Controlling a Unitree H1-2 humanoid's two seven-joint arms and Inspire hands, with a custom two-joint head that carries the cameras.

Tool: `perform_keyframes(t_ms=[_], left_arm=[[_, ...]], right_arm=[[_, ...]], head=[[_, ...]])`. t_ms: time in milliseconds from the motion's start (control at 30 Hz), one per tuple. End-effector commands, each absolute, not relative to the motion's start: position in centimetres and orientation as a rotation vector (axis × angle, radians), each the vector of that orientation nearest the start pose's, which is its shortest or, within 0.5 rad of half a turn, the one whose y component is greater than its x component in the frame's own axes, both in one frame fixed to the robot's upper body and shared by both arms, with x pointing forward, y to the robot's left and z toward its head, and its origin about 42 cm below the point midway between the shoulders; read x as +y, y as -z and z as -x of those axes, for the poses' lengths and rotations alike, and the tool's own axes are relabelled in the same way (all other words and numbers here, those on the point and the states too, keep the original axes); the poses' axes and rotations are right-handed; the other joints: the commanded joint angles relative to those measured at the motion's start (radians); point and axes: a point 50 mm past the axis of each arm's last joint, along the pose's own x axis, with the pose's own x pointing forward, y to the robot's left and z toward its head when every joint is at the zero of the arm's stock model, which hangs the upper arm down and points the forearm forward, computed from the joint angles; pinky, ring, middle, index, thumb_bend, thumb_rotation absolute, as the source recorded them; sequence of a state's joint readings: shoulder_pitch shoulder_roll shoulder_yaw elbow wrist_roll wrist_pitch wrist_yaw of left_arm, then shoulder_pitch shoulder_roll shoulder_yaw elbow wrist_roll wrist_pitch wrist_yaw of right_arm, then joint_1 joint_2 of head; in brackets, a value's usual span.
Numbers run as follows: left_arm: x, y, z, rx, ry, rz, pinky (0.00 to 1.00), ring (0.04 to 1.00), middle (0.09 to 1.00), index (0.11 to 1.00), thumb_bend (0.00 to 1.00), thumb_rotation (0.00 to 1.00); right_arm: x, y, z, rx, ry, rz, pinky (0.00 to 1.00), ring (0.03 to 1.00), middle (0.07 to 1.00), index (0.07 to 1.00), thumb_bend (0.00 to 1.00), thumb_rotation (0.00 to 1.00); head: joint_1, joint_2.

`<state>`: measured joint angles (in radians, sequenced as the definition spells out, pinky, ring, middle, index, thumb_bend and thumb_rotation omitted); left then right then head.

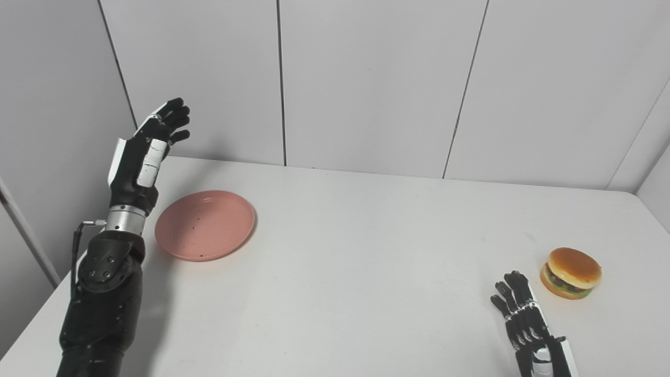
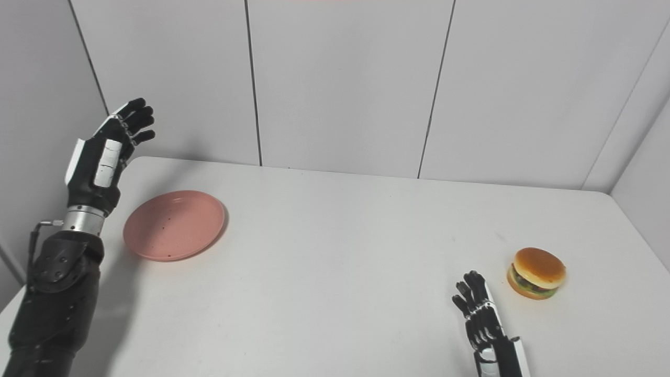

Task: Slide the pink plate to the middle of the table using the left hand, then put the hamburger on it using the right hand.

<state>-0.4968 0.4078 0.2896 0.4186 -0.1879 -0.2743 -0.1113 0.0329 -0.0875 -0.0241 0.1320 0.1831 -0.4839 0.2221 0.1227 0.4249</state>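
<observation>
A: Where's the plate point(image 1: 204, 224)?

B: Out at about nine o'clock on the table point(image 1: 366, 272), well short of the middle, with nothing on it. So the first step, the slide, isn't done yet.

A: And the left hand point(image 1: 148, 154)?

B: Raised above the table just beside the plate's nine o'clock edge, fingers apart, holding nothing. I'd say it must come down onto the rim and push toward three o'clock.

A: The hamburger point(image 1: 571, 273)?

B: At four o'clock, untouched. The right hand point(image 1: 528, 324) lies open near it, empty, waiting.
</observation>
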Motion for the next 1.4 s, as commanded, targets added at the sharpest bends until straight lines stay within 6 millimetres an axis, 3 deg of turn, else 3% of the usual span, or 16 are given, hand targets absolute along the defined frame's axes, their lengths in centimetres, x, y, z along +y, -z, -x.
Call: perform_keyframes(t_ms=[0,233,467,533,900,1133,1233,1367], left_arm=[[41.2,-26.5,-43.5,-0.540,-0.176,-0.144,0.83,0.895,0.872,0.821,1.00,0.85],[43.5,-24.8,-45.0,-0.476,-0.228,-0.099,0.84,0.893,0.872,0.845,0.96,0.87],[45.2,-22.4,-45.7,-0.404,-0.263,-0.048,0.86,0.902,0.886,0.867,0.99,0.85],[45.6,-21.5,-45.9,-0.380,-0.262,-0.015,0.88,0.905,0.886,0.871,0.95,0.85],[46.1,-18.1,-45.6,-0.257,-0.318,0.044,0.92,0.902,0.886,0.874,0.95,0.84],[46.1,-16.8,-45.5,-0.203,-0.332,0.073,0.84,0.879,0.874,0.859,0.94,0.82],[45.9,-16.3,-45.5,-0.184,-0.323,0.075,0.88,0.890,0.876,0.858,0.94,0.80],[45.5,-15.8,-45.6,-0.148,-0.304,0.028,0.87,0.907,0.876,0.846,0.92,0.84]], right_arm=[[-26.8,-5.7,-26.8,-0.190,-0.097,-0.016,0.94,0.954,0.967,0.959,0.93,0.97],[-27.0,-5.7,-26.8,-0.190,-0.102,-0.014,0.94,0.954,0.966,0.959,0.93,0.97],[-27.2,-5.8,-26.6,-0.189,-0.105,0.000,0.94,0.951,0.965,0.961,0.92,0.98],[-27.2,-5.8,-26.6,-0.188,-0.104,0.001,0.94,0.949,0.963,0.960,0.92,0.98],[-27.5,-6.0,-26.3,-0.192,-0.103,0.006,0.93,0.946,0.957,0.960,0.90,0.98],[-27.5,-6.1,-26.3,-0.193,-0.102,0.011,0.93,0.946,0.958,0.960,0.91,0.99],[-27.5,-6.2,-26.2,-0.189,-0.101,0.015,0.92,0.949,0.958,0.957,0.91,0.99],[-27.4,-6.3,-26.1,-0.189,-0.102,0.010,0.93,0.953,0.961,0.961,0.90,0.99]], head=[[0.003,0.001],[0.007,0.005],[0.005,0.009],[0.004,0.010],[0.001,0.021],[-0.005,0.024],[-0.007,0.026],[-0.012,0.032]])
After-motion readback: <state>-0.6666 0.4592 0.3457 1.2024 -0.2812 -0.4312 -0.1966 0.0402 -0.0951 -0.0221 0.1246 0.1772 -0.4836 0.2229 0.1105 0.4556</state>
